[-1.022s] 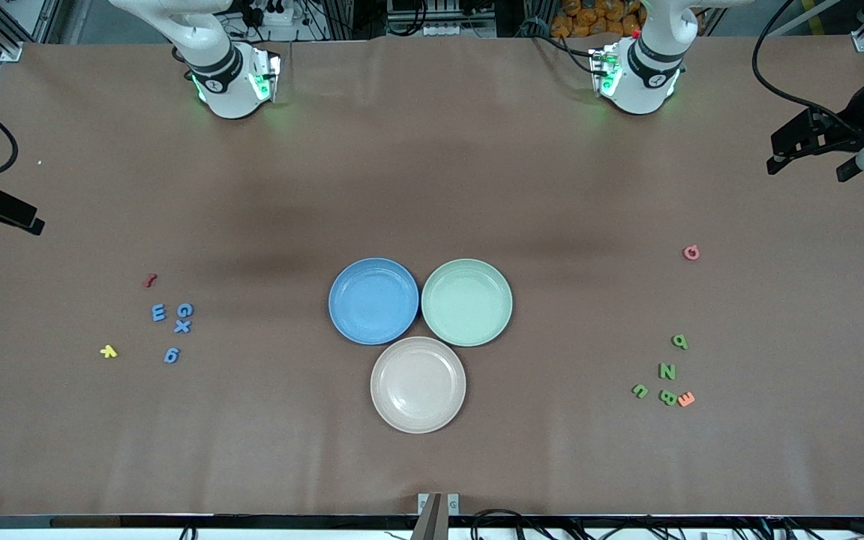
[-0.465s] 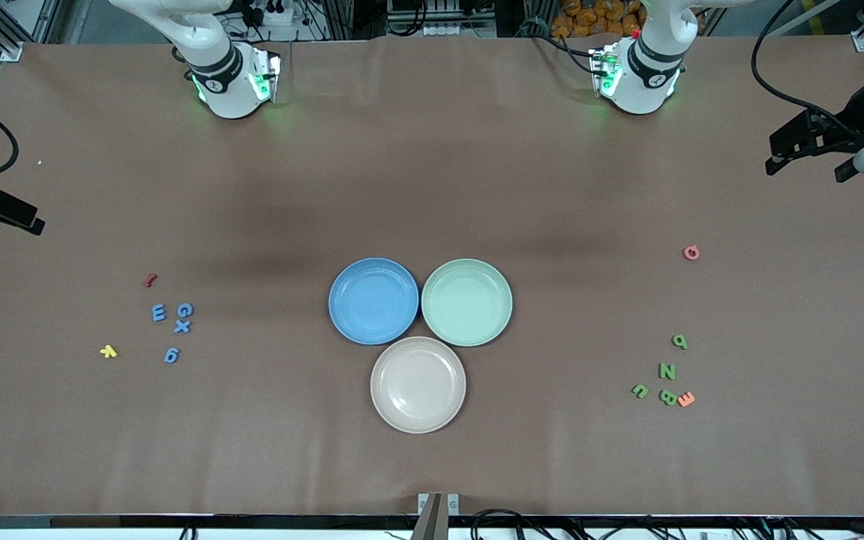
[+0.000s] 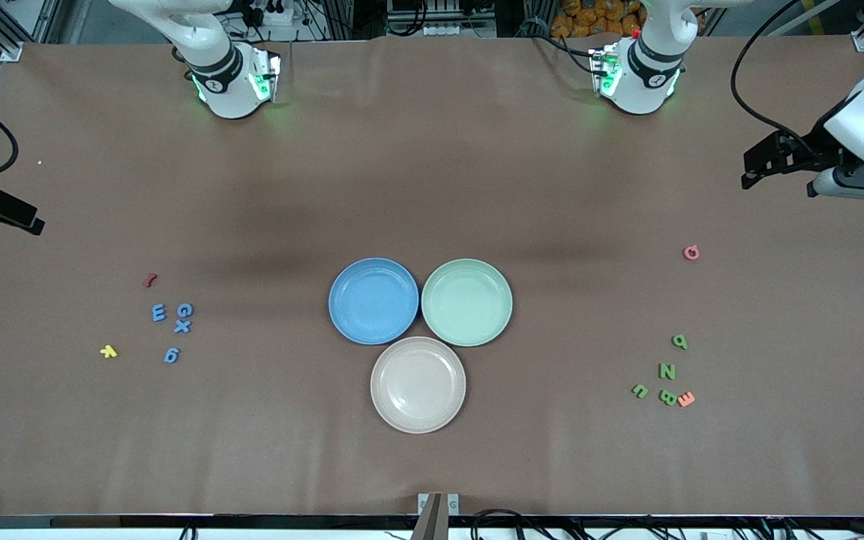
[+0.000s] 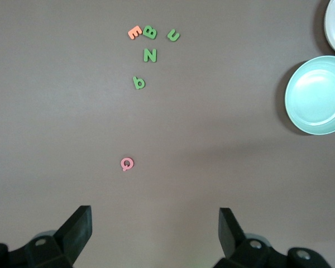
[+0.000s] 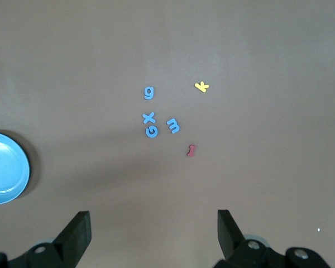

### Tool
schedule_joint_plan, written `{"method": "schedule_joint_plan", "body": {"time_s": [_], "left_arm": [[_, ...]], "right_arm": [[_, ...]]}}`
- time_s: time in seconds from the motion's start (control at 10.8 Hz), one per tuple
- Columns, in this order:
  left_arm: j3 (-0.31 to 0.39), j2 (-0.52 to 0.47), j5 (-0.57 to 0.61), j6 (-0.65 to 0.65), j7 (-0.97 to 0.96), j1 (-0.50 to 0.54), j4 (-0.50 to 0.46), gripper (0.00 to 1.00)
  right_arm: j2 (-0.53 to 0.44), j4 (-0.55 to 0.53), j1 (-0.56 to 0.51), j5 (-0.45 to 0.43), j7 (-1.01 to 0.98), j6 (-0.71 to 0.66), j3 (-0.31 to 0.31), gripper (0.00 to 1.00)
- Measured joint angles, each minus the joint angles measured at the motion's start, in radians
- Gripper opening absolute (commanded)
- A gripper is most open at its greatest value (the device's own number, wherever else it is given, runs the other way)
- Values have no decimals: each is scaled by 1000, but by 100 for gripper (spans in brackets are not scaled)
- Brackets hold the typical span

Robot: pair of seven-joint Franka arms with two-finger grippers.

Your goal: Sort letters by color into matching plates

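Evidently no piece has been sorted yet: the blue plate [image 3: 373,301] and the pale green plate [image 3: 466,301] are seen bare at mid-counter [image 3: 432,150], rims nearly touching, with a beige plate [image 3: 418,385] at 6 o'clock of the pair in the front view. The 4 green letters [image 3: 667,370] are scattered toward the left arm's end, at about 4 o'clock from the green plate; the 4 blue letters [image 3: 170,330] are grouped toward the right arm's end, at about 8 o'clock from the blue plate. The left claw [image 3: 781,178] is held over the counter at roughly 1 o'clock of a pink Q [image 3: 691,253], fingers spread wide and nothing between them. The right claw [image 5: 152,229] is likewise spread and empty, waiting over the counter's edge at the right arm's end. The step in hand is judged to be the left arm's approach to a first green letter. The green b [image 3: 680,341] should be favoured, since it lies apart from its neighbours and closest to the claw. The pink Q must be passed over, and the green B [image 3: 667,397] is best left for later, because an orange E [image 3: 686,399] is pressed against it. Such thin pieces should be pinched low against the counter, across a narrow stroke.
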Motion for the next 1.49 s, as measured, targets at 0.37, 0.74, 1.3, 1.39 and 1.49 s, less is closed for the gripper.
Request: {"method": "schedule_joint_plan", "body": {"time_s": [0.37, 0.74, 1.3, 1.39, 1.49], "left_arm": [[5, 44, 4, 11, 0, 9, -5, 100], [28, 202, 6, 22, 0, 78, 52, 100], [31, 449, 13, 193, -98, 97, 81, 100], [31, 482, 13, 225, -99, 96, 81, 100], [31, 513, 13, 272, -100, 97, 81, 100]], "right_arm": [[2, -5, 0, 0, 0, 30, 0, 100], [9, -85, -2, 0, 2, 151, -2, 100], [58, -243, -54, 23, -200, 372, -5, 100], [67, -271, -73, 33, -278, 408, -5, 100], [75, -300, -86, 37, -337, 438, -6, 100]]}}
